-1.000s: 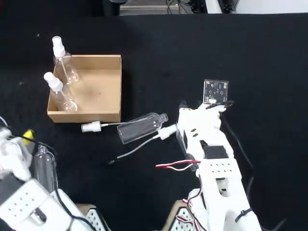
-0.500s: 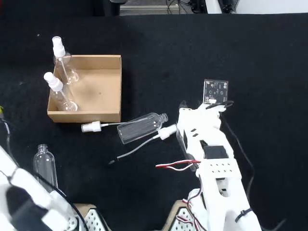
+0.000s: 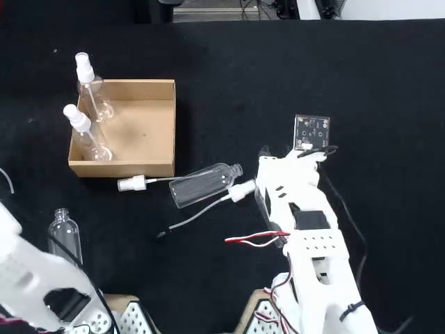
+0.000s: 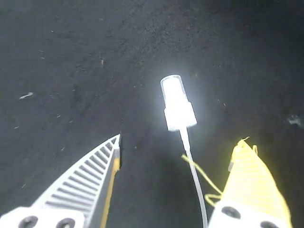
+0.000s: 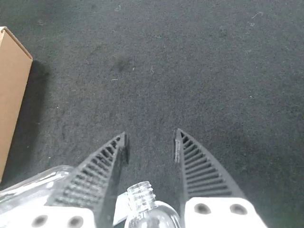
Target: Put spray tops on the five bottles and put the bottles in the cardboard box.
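Spreading wide, the left hand (image 4: 178,140) hovers over a white plastic spray top with thin tube (image 4: 178,107) lying on the black surface (image 4: 71,57). The right hand (image 5: 151,134) is part closed, holding a clear plastic bottle (image 5: 144,202) between its fingers. A brown cardboard box (image 3: 122,168), toward the far left corner, holds two spray-topped bottles (image 3: 90,142).
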`<state>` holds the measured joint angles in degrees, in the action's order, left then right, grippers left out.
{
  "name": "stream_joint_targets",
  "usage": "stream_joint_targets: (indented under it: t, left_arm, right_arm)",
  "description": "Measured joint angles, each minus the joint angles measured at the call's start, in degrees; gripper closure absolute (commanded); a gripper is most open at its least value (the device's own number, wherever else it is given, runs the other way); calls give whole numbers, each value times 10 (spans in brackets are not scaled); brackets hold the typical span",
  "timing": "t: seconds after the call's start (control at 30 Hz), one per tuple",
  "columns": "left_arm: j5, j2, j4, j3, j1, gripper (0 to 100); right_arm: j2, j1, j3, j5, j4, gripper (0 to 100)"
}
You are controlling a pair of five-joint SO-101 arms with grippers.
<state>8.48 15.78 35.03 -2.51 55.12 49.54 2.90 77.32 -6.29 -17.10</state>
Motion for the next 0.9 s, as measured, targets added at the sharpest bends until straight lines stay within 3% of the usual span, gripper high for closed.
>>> stream_joint_targets:
  t: [0.6, 0.7, 0.9]
  left_arm:
    - [-55, 468, 283, 639, -31, 657]
    - [-56, 520, 314, 736, -32, 732]
    - [-56, 603, 354, 876, -35, 980]
  right_arm:
    - [0, 0, 0, 0, 0, 858]
    - [0, 0, 0, 0, 0, 858]
    - [0, 0, 0, 0, 0, 858]
